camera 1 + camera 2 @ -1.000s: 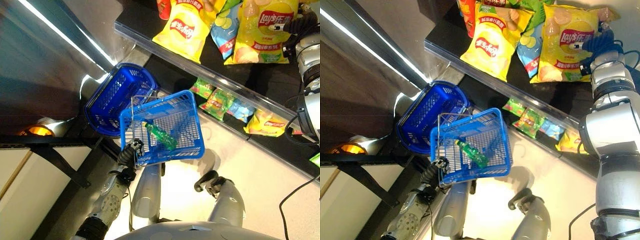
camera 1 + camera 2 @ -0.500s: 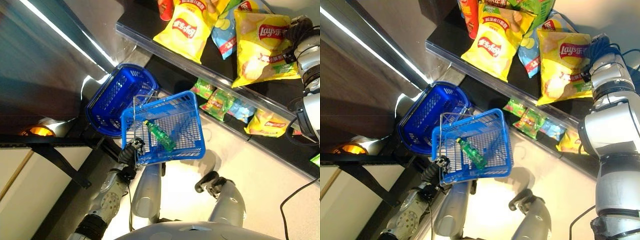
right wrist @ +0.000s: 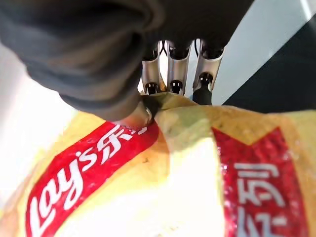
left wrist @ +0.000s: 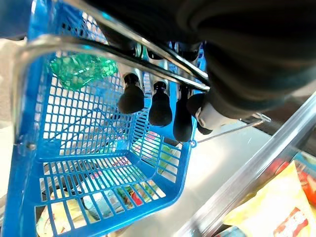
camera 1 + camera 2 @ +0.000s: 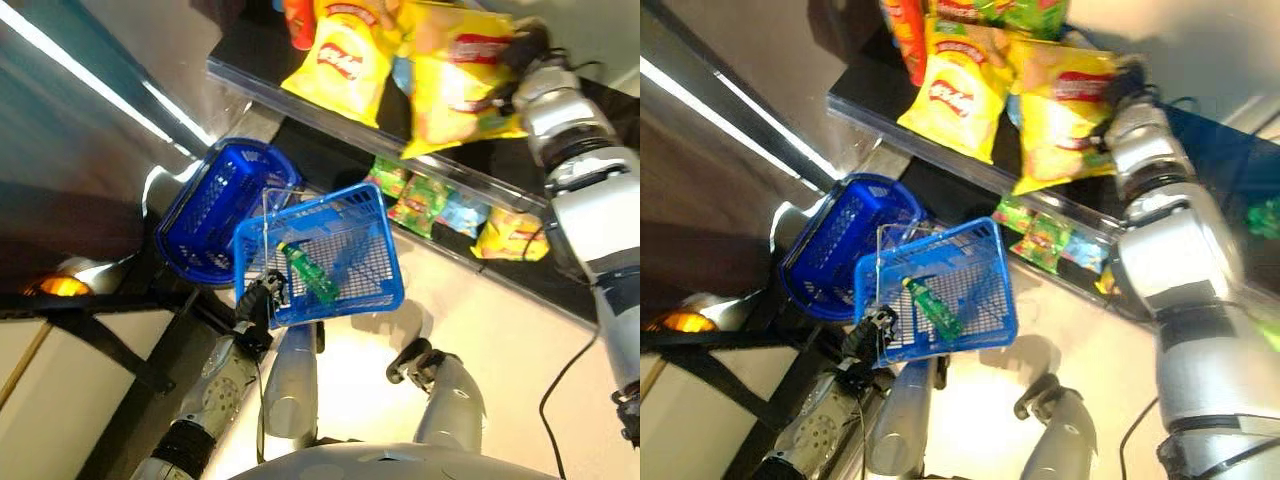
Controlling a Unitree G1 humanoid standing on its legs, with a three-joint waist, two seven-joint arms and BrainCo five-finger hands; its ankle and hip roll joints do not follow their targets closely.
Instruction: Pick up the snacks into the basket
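Where the left arm comes up from the lower left, the left hand (image 5: 262,300) has its dark-tipped fingers (image 4: 159,106) curled over the thin wire handle (image 4: 123,42) of a light blue basket (image 5: 385,290) — a rectangular tub of open plastic lattice, hanging tilted from that grip. Inside it a green plastic bottle (image 5: 308,272) lies slantwise on the mesh floor. Just behind, touching the light basket's far corner, sits a darker blue basket (image 5: 215,212), rounder at the rim and gridded the same way, standing upright by a brushed metal panel (image 5: 90,120).

Past the baskets runs a lower black shelf (image 5: 560,280) holding small crinkled packets in green (image 5: 420,200), pale blue (image 5: 465,213) and yellow (image 5: 510,238), lying flat in a loose row. Above it, a clear-edged upper shelf (image 5: 300,100) carries a glossy yellow chip bag (image 5: 338,62) with a red oval mark, and a red packet (image 5: 299,22) beside it.

Farthest up, the right hand (image 5: 528,52) pinches the right side edge of a second yellow chip bag (image 5: 455,80) — the wrist view shows silver fingers (image 3: 175,74) and thumb clamped on the puckered foil (image 3: 163,163). This bag hangs tilted at the upper shelf's front edge, well apart from the light blue basket.
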